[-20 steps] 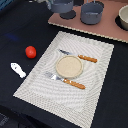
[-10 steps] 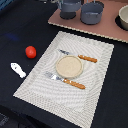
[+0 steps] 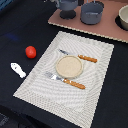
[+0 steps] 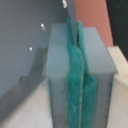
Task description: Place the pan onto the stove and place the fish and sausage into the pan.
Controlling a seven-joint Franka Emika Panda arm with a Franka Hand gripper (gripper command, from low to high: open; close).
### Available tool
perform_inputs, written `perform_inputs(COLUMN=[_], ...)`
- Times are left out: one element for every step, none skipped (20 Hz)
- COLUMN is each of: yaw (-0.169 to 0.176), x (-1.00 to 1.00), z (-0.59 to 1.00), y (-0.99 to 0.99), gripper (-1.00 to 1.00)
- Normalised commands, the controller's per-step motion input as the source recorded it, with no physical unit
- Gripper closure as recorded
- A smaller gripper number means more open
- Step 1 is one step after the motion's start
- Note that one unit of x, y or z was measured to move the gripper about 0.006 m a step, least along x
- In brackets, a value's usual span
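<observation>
Pan moved right, pan point(image 3: 68, 7) on stove point(image 3: 107, 27), claw gripping its rim

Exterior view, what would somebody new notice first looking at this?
Probably the red sausage, bright against the dark tabletop, with the white fish lying just beside it; both sit off the exterior view's left edge of the beige placemat. Next, the place setting on that mat: a round plate between two orange-handled pieces of cutlery. At the back, the pinkish stove carries grey cookware.

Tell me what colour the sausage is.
Red; the sausage shows best in the exterior view.
</observation>
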Motion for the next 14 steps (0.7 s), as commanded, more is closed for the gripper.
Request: perform_inputs(yaw=[0.000,0.000,-0.003,-0.005,-0.010,-0.009,-0.009,-0.020,-0.028,-0.029,-0.025,-0.006,0.000,0.000], x=[0.40,0.39,0.38,0.35,0.29,0.25,0.27,0.26,0.26,0.26,0.20,0.14,0.05,0.03], z=[0.00,0.00,-0.01,-0.04,-0.07,-0.09,-0.08,-0.06,-0.07,-0.10,-0.10,-0.14,-0.19,-0.20], y=[0.30,0.26,0.23,0.16,0.09,0.04,0.01,0.00,0.00,0.00,0.00,0.00,0.04,0.03], gripper=[1.00,1.00,1.00,1.00,1.00,1.00,1.00,1.00,1.00,1.00,1.00,1.00,1.00,1.00])
